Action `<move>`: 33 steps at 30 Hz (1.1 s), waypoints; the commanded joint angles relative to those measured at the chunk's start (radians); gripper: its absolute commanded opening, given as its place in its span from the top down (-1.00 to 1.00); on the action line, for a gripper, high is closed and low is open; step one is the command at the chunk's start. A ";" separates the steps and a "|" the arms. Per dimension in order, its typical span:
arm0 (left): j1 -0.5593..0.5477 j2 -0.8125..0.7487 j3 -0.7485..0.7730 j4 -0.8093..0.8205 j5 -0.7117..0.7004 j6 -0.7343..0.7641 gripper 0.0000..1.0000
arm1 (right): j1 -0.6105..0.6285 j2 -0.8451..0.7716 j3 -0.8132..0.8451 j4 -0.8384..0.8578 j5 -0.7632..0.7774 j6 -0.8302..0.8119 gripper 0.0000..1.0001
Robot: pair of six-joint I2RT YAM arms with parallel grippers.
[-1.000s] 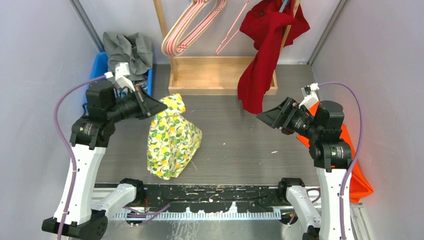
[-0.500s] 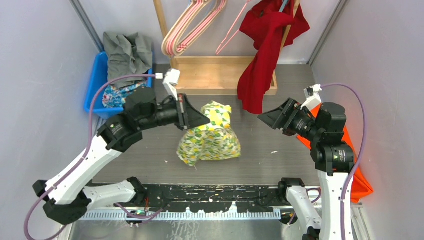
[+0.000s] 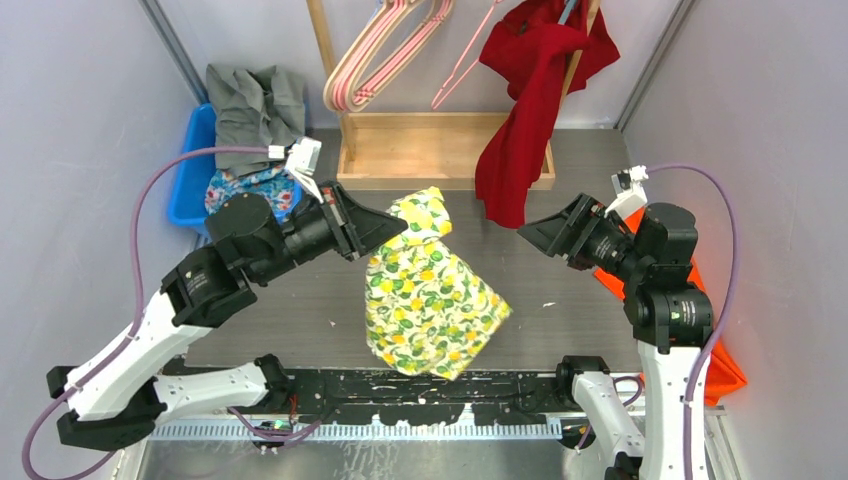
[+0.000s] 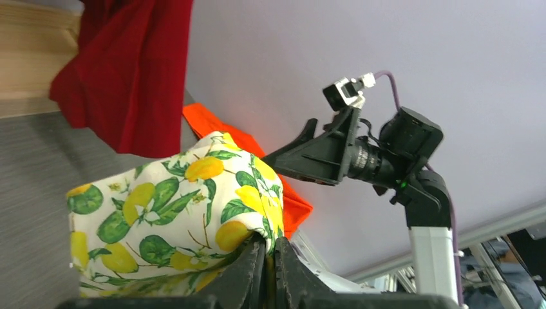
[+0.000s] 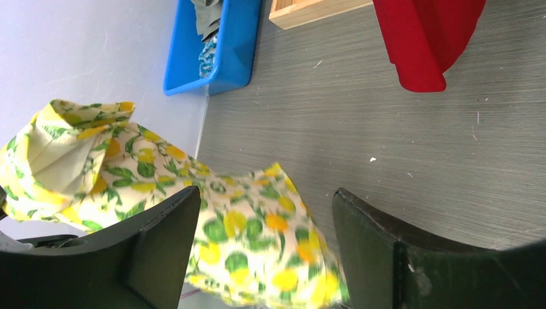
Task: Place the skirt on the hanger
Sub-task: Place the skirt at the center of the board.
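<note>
Logging one skirt (image 3: pixel 432 290), white with lemons and green leaves: I am seeing it hanging over the table (image 3: pixel 560 190) centre, my left gripper (image 3: pixel 398 222) clamping its top, fanning wider than before; my right gripper (image 3: pixel 524 233) is gaping, holding nothing.

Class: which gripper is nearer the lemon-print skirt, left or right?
Left. The left gripper is shut on the top of the skirt; the right gripper hangs open beside it, not touching.

A dark grey, fine-grained counter (image 3: pixel 540 320) is boxed in by plain pale lavender-grey walls (image 3: pixel 70 150) on the left, right and far sides, evenly lit. A light wooden rack with a shallow tray base (image 3: pixel 440 150) stands at the far middle.
</note>
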 commanded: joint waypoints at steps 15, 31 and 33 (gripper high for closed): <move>0.352 0.001 -0.427 -0.158 -0.343 0.083 0.17 | 0.034 0.024 -0.216 0.118 -0.039 -0.010 -0.55; 0.356 -0.147 -0.698 -0.178 -0.221 0.047 0.17 | 0.899 0.143 -0.585 0.384 0.606 0.229 -0.33; 0.356 -0.155 -0.725 -0.172 -0.216 0.043 0.17 | 1.002 0.163 -0.616 0.416 0.697 0.279 -0.28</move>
